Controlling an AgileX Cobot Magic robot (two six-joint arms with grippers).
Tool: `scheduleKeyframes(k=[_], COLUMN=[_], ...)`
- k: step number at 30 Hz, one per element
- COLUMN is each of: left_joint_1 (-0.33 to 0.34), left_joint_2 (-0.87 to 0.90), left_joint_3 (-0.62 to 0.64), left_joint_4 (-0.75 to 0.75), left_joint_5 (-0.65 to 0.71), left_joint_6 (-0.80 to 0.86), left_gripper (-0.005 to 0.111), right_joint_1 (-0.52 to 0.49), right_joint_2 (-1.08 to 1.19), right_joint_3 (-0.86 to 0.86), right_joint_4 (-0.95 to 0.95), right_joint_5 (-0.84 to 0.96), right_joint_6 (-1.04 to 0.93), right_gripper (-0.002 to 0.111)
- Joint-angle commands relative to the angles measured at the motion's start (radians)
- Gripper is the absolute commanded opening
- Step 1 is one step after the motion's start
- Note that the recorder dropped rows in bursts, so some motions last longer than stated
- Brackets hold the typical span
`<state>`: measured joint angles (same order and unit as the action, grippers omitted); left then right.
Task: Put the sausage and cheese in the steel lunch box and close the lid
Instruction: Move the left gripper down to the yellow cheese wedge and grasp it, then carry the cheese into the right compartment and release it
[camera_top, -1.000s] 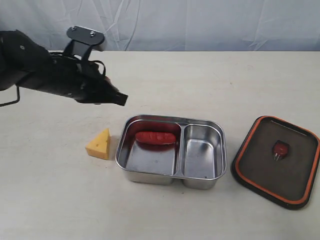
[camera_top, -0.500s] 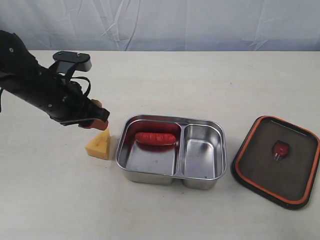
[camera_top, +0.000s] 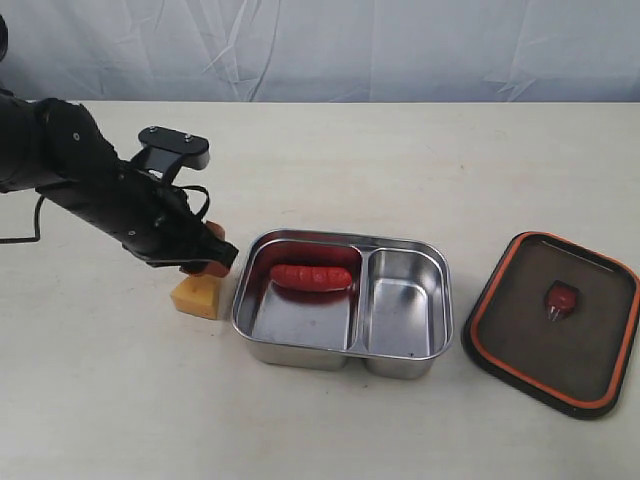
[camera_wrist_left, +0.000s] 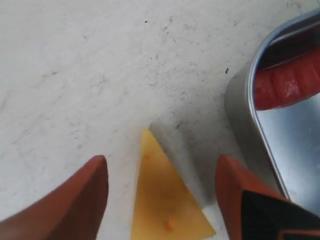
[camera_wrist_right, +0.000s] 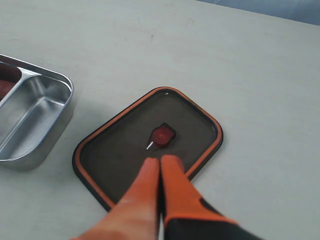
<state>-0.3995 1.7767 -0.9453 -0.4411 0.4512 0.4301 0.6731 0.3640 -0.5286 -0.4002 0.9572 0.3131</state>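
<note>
Cheese (camera_top: 195, 298) pickup in hand — sausage (camera_top: 311, 276) lies in the lunch box (camera_top: 300, 352).
The wedge sits on the counter (camera_top: 100, 400) just beside the box, between the spread tips of the left pincer (camera_wrist_left: 161, 167); next, close on it and lift over the rim. Right pincer (camera_wrist_right: 160, 165), tips together, hangs off to the near side of the lid (camera_wrist_right: 125, 150). Left arm (camera_top: 80, 180) hides much of the wedge from outside — contact unclear.

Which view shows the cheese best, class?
The left wrist view: the cheese lies close up between open jaws. The exterior view shows it partly hidden under the left gripper; the right wrist view misses it.
</note>
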Motion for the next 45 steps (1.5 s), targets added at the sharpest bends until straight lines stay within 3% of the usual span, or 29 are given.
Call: scheduleKeyframes(k=[1,14,16,20,21,41,45], left_joint_1=[-0.022,-0.022,-0.022,-0.022,-0.022,-0.027,-0.089], left_joint_2=[0.038,0.077,0.077,0.077,0.077,-0.166,-0.223], left_joint_3=[-0.002,-0.002,-0.002,-0.002,-0.002,-0.002,-0.002], left_joint_4=[-0.009,0.061,0.062,0.078,0.084,0.087,0.066], left_joint_5=[-0.036,-0.022,-0.010,0.012,0.018,0.015,-0.041], left_joint_6=[-0.003,-0.011,-0.011,-0.011,-0.008,-0.001,0.013], left_gripper=[0.058,0.047,0.036,0.002,0.001,0.000,0.000], right_joint_1=[-0.003,-0.003,-0.003,-0.003,-0.003,-0.003,-0.003], right_joint_2=[-0.004,-0.004,-0.004,-0.004,-0.004,-0.004,-0.004], right_joint_3=[0.004,0.004,0.004,0.004,0.004,0.004,0.004], right_joint_4=[-0.011,-0.011,-0.011,-0.011,-0.011,-0.013,-0.013], right_joint_5=[-0.002,-0.002,-0.002,-0.002,-0.002,-0.002,-0.002], right_joint_6=[0.001,0.001,0.001,0.001,0.001,0.005,0.005], right_gripper=[-0.001,-0.001,-0.001,-0.001,-0.001,-0.001,-0.001])
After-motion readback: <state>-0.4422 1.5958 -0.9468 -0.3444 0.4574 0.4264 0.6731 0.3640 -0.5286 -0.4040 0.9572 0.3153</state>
